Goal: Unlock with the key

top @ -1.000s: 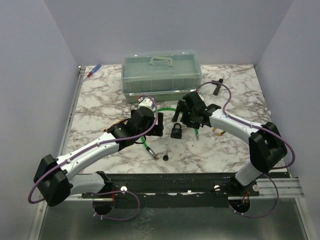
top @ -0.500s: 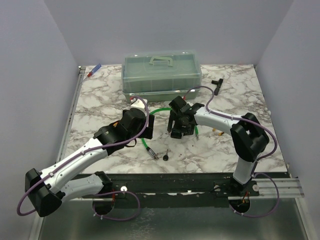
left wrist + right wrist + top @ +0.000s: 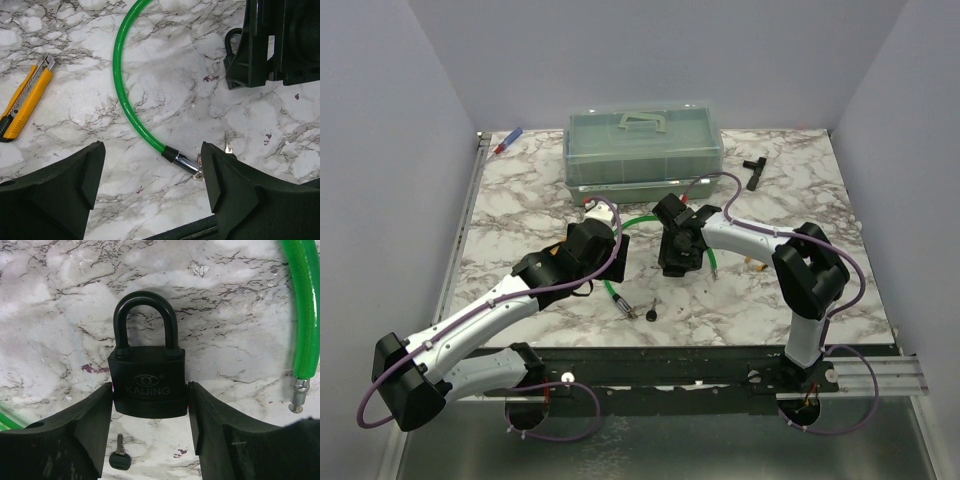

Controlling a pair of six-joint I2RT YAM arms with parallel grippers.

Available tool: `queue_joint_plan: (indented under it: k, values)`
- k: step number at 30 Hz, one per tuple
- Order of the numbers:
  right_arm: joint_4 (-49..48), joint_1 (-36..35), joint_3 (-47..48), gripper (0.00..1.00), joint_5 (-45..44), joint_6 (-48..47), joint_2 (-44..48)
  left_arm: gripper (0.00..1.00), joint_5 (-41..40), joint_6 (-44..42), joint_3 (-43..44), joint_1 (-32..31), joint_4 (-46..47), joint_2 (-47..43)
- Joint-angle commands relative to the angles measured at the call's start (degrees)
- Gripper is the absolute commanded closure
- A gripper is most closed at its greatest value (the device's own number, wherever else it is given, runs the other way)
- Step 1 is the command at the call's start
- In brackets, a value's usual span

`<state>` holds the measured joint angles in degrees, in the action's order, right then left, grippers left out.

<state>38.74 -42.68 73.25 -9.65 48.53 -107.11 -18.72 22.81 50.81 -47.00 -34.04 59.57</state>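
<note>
A marble-patterned bench [image 3: 520, 200], white with grey veining, fills the middle. Plain pale lavender-grey panels enclose it: a back wall [image 3: 660, 60] at 12 o'clock, a left wall [image 3: 380, 150] at 9, a right wall [image 3: 910, 120] at 3. A dark rail [image 3: 720, 362] edges the bench at 6 o'clock; the light is soft and even

Matt black padlock [image 3: 147, 380]; glossy green cable [image 3: 305, 315]

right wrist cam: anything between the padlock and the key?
No. In the right wrist view the key lies just below the padlock, with only bare marble tabletop between them.
</note>
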Motion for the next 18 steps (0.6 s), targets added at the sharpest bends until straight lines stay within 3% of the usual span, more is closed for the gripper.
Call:
queue_joint_plan:
  k: [1,3,7,18]
  values:
    - [0.90,-0.69,0.67,0.56,-1.74,-0.05,-2.34,0.18,0.92,-0.40,-0.62,-0.04,-0.61,-1.04]
    - [0.90,-0.72,0.66,0.52,-1.65,-0.34,-2.16,0.18,0.97,-0.31,-0.71,-0.10,-0.67,-0.96]
    - [1.31,-1.03,0.66,0.32,-1.53,-0.68,-1.58,0.18,0.90,-0.09,-0.71,-0.03,-0.66,-0.87]
    - [8.54,-5.49,3.44,0.19,-7.43,1.49,0.98,0.18,-1.29,-0.01,-0.80,0.46,-0.61,-0.86]
